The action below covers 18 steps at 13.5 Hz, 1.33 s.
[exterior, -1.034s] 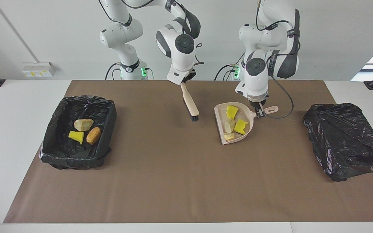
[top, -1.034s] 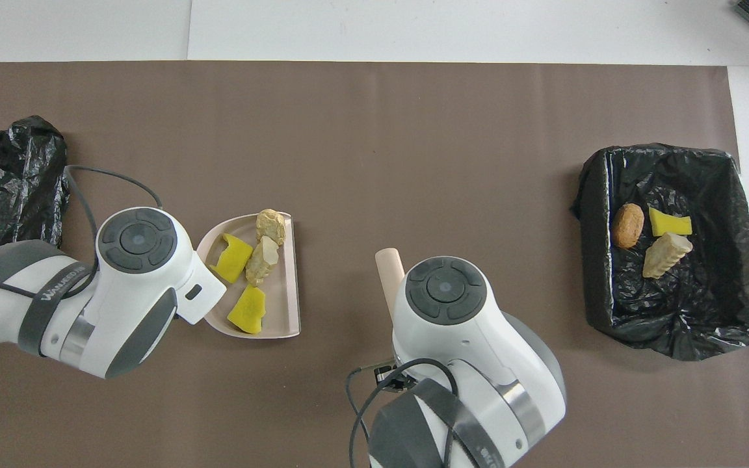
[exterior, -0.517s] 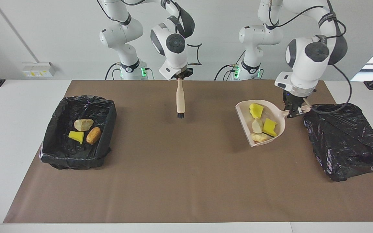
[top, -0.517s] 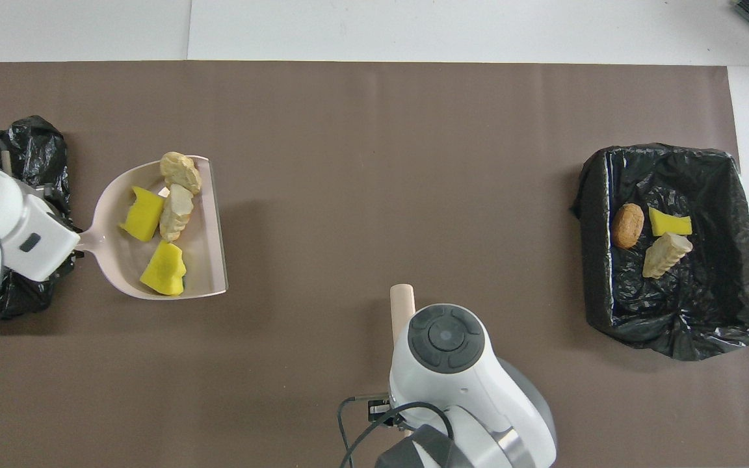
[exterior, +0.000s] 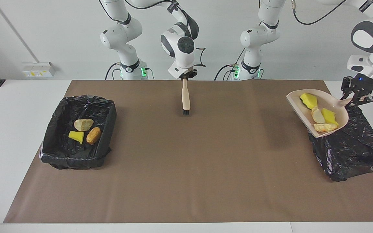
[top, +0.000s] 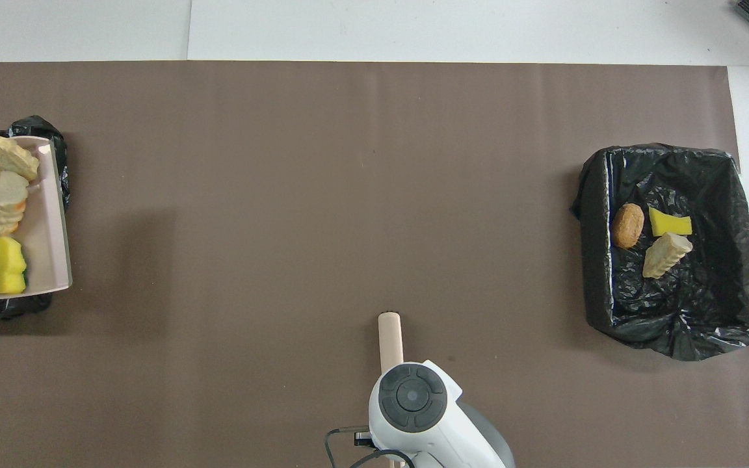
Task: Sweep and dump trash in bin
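My left gripper (exterior: pixel 356 96) is shut on the handle of the beige dustpan (exterior: pixel 303 105) and holds it raised and tilted over the edge of the black-lined bin (exterior: pixel 351 145) at the left arm's end. The pan carries several pieces of trash: two yellow chunks (exterior: pixel 308 100) and two beige lumps (exterior: pixel 317 115). The overhead view shows the pan (top: pixel 46 227), its chunks (top: pixel 0 265) and its lumps (top: pixel 7 157). My right gripper (exterior: pixel 185 77) is shut on the brush (exterior: pixel 185 97), which points straight out over the mat near the robots.
A second black-lined bin (exterior: pixel 107 106) at the right arm's end holds three pieces: a beige lump (exterior: pixel 83 124), a yellow chunk (exterior: pixel 76 136) and a brown lump (exterior: pixel 93 135). It also shows in the overhead view (top: pixel 673 156). A brown mat (exterior: pixel 186 168) covers the table.
My left arm lifted the loaded dustpan off the middle of the mat and carried it over the bin at its end. My right arm drew the brush back toward the robots, pointing straight out from them.
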{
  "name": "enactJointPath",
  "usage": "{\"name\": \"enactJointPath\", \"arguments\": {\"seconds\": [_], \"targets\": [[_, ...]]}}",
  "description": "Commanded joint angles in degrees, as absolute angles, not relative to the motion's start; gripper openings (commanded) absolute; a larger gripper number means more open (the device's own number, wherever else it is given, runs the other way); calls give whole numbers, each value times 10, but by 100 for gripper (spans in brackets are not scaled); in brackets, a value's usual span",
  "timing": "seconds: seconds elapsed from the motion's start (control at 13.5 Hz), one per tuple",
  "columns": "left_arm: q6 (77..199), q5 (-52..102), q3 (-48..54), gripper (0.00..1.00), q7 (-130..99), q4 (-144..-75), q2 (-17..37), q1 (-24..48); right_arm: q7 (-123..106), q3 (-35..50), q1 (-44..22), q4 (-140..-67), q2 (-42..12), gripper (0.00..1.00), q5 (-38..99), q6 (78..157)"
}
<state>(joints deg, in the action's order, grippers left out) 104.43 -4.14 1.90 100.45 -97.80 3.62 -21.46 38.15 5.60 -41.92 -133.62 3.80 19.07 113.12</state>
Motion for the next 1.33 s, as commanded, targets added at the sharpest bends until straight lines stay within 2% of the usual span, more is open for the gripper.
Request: {"name": "enactJointPath", "arguments": {"seconds": [0.0, 0.15, 0.59, 0.81, 0.89, 1.03, 1.26], "targets": [[1021, -42, 26, 0, 1069, -870, 106, -264, 384, 55, -417, -1349, 30, 0, 212, 1168], [1043, -55, 26, 0, 1106, -836, 134, -291, 362, 55, -414, -1348, 26, 0, 213, 1186], [1220, -172, 25, 0, 1117, -842, 190, -312, 339, 55, -413, -1348, 6, 0, 220, 1202], [1248, -229, 25, 0, 1111, -858, 196, -308, 325, 54, -413, -1346, 5, 37, 219, 1197], [1248, -252, 25, 0, 1109, -859, 196, -304, 324, 54, -412, -1346, 4, 54, 219, 1197], [1263, -327, 25, 0, 1106, -870, 193, -296, 323, 54, -411, -1340, 0, 100, 214, 1195], [1267, -381, 24, 0, 1084, -896, 178, -287, 319, 51, -400, -1316, -16, 100, 200, 1195]]}}
